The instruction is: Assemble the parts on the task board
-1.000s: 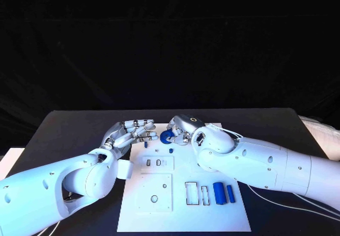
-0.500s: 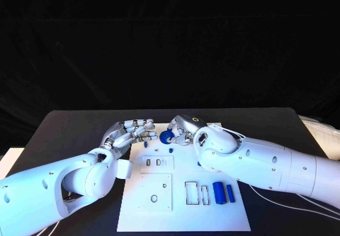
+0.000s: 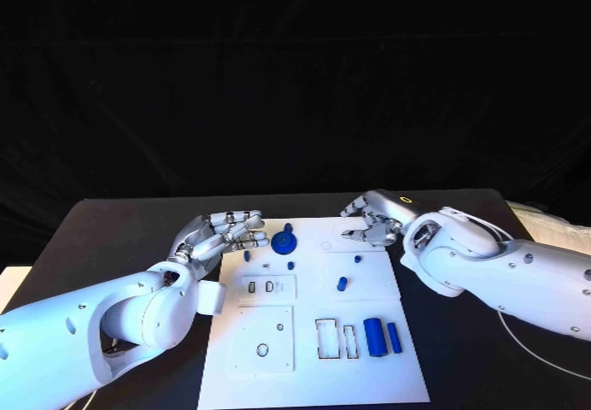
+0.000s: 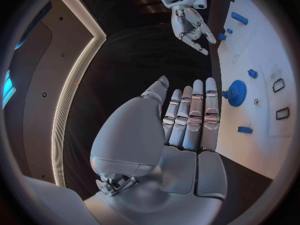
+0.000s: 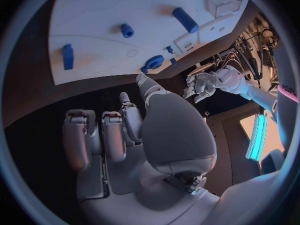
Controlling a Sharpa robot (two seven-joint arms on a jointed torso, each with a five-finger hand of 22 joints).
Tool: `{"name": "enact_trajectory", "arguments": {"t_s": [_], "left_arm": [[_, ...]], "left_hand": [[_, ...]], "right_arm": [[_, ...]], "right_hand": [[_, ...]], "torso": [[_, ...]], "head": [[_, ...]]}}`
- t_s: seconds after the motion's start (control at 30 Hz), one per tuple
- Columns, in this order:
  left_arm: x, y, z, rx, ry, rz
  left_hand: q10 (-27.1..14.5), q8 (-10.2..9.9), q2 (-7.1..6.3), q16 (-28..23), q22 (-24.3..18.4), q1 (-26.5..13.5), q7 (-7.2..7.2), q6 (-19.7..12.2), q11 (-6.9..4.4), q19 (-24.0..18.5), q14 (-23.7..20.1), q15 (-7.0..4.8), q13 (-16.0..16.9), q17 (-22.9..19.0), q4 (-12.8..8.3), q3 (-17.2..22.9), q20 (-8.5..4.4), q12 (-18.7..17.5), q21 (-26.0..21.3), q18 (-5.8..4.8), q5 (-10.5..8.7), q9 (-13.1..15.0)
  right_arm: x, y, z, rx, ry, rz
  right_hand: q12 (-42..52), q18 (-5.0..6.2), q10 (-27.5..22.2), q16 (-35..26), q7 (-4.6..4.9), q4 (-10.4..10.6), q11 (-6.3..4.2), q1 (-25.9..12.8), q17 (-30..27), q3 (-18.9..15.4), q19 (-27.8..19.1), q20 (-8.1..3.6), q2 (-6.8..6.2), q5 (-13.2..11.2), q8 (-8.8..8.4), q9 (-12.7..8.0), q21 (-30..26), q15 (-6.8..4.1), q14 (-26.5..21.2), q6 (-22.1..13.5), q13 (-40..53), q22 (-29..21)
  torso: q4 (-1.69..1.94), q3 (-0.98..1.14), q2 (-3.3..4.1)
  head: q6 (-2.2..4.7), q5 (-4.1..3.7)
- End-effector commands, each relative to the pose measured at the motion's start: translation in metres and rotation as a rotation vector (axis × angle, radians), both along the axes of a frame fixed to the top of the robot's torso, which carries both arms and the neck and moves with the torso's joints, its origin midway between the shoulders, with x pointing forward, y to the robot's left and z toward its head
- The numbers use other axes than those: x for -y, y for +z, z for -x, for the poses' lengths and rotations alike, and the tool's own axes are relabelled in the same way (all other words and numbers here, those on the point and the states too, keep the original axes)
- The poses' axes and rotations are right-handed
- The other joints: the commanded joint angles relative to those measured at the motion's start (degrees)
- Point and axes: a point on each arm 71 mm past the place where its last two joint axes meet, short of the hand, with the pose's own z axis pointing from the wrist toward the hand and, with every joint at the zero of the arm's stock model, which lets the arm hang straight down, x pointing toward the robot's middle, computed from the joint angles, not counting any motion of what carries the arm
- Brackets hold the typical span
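Observation:
The white task board [image 3: 308, 367] lies in the middle of the table. A blue gear [image 3: 284, 242] sits near its far edge, with small blue pegs [image 3: 342, 284] around it. Two blue cylinders [image 3: 374, 336] lie at the near right. My left hand [image 3: 222, 235] hovers at the board's far left corner, fingers straight and side by side, holding nothing. My right hand [image 3: 376, 220] is at the far right corner, fingers loosely bent and empty, well clear of the gear. The left wrist view shows the gear [image 4: 236, 92] just beyond my left hand [image 4: 187, 120].
Rectangular and oval slots [image 3: 330, 337] are cut into the board's near half. The small white block [image 3: 212, 296] by the board's left edge is part of my left wrist. Black table [image 3: 111, 231] stretches to both sides of the board.
My right hand has let go of the blue gear and pulled away to the right. The gear now sits alone on the board. The left hand has barely moved.

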Motion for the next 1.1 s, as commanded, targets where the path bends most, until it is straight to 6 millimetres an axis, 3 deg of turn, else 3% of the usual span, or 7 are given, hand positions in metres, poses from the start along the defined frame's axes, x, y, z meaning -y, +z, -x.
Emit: {"name": "enact_trajectory", "arguments": {"t_s": [0.03, 0.2, 0.37, 0.63, 0.93, 1.1], "left_arm": [[0.002, 0.001, 0.000, 0.007, -0.021, 0.015], [0.003, 0.001, -0.002, 0.007, -0.023, 0.017], [0.004, 0.000, -0.003, 0.007, -0.025, 0.018], [0.004, -0.002, -0.005, 0.005, -0.022, 0.016], [0.004, -0.003, -0.005, 0.003, -0.025, 0.015], [0.003, -0.003, -0.006, 0.002, -0.022, 0.013]], "left_hand": [[0.23, -0.36, 0.23, -0.36, -0.05, 0.23, 0.07, 0.03, 0.01, 0.46, 0.28, 0.23, -0.07, 0.09, -0.38, -0.12, 0.11, -0.29, -0.27, 0.65, -0.35, -0.08], [0.24, -0.37, 0.25, -0.37, -0.05, 0.24, 0.06, 0.04, 0.01, 0.47, 0.29, 0.23, -0.07, 0.10, -0.41, -0.11, 0.11, -0.31, -0.28, 0.65, -0.35, -0.08], [0.24, -0.37, 0.25, -0.37, -0.05, 0.24, 0.06, 0.04, 0.01, 0.47, 0.29, 0.23, -0.07, 0.10, -0.41, -0.11, 0.11, -0.31, -0.28, 0.65, -0.35, -0.08], [0.24, -0.37, 0.25, -0.37, -0.05, 0.24, 0.06, 0.04, 0.01, 0.47, 0.29, 0.23, -0.07, 0.10, -0.41, -0.11, 0.11, -0.31, -0.28, 0.65, -0.35, -0.08], [0.26, -0.41, 0.28, -0.42, -0.05, 0.27, 0.08, 0.05, 0.01, 0.50, 0.31, 0.23, -0.07, 0.13, -0.50, -0.09, 0.10, -0.38, -0.33, 0.65, -0.35, -0.08], [0.26, -0.41, 0.28, -0.42, -0.05, 0.27, 0.08, 0.05, 0.01, 0.50, 0.31, 0.23, -0.07, 0.13, -0.50, -0.09, 0.10, -0.38, -0.33, 0.65, -0.35, -0.08]], "right_arm": [[0.015, 0.000, 0.004, -0.035, 0.119, -0.124], [0.057, -0.006, 0.002, -0.051, 0.069, -0.137], [0.075, -0.016, 0.000, -0.072, 0.035, -0.127], [0.080, -0.035, -0.003, -0.089, 0.006, -0.079], [0.074, -0.051, -0.011, -0.090, -0.010, -0.066], [0.069, -0.055, -0.012, -0.096, -0.005, -0.068]], "right_hand": [[0.21, -0.37, 0.16, 0.18, 0.09, -0.50, 0.07, 0.64, 8.94, -0.05, 2.29, 0.04, -0.10, 0.36, -0.07, -0.08, 0.18, 0.12, 4.71, 0.47, 4.42, 6.94], [0.15, -0.36, 0.09, 0.21, 0.11, -0.65, 0.11, 0.73, 9.03, -0.49, 2.24, 0.06, -0.58, 0.51, -0.16, -0.13, 0.15, 0.15, 4.72, 0.42, 4.41, 6.87], [0.17, -0.37, 0.10, 0.25, 0.12, -0.73, 0.12, 0.84, 9.14, -0.58, 2.26, 0.06, -0.65, 0.64, -0.20, -0.15, 0.17, 0.15, 4.74, 0.36, 4.43, 6.93], [0.29, -0.37, 0.16, 0.25, 0.13, -0.78, 0.12, 0.97, 9.15, -0.59, 2.24, 0.07, -0.58, 0.75, -0.22, -0.16, 0.16, 0.16, 4.74, 0.34, 4.51, 6.91], [0.29, -0.37, 0.15, 0.28, 0.14, -1.14, 0.11, 1.69, 9.26, -0.41, 2.24, 0.08, 0.06, 1.38, -0.13, -0.15, 0.17, 0.16, 4.76, 0.56, 4.54, 6.93], [0.59, -0.38, 0.32, 0.31, 0.10, -1.25, 0.07, 1.88, 9.33, -0.31, 2.26, 0.07, 0.43, 1.49, 0.02, -0.08, 0.19, 0.14, 4.77, 1.00, 4.75, 6.99]], "torso": [[-0.62, 0.15, -0.26], [-0.90, 0.29, -0.57], [-1.10, 0.55, -0.71], [-1.22, 0.96, -0.72], [-0.96, 0.84, -0.68], [-1.00, 0.96, -0.53]], "head": [[0.09, -0.23], [-0.03, -0.30], [-0.16, -0.46], [-0.46, -0.25], [-0.87, -0.28], [-1.04, -0.21]]}}
